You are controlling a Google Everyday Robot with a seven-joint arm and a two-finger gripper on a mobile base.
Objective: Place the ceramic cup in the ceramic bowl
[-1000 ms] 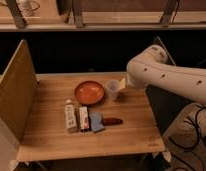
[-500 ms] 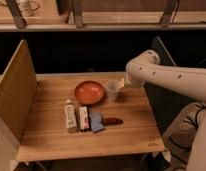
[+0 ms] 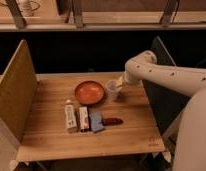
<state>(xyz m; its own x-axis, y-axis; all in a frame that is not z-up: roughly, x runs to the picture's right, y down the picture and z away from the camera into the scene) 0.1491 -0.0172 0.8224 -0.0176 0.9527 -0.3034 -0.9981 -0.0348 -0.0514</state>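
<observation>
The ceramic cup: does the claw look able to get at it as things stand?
Probably yes. The claw is close beside the ceramic cup, on the side away from the ceramic bowl, and nothing stands between them.

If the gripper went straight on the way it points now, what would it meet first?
Probably the ceramic cup: the gripper is close beside it, pointing mostly down. Just beyond the cup lies the ceramic bowl. Depth is uncertain.
</observation>
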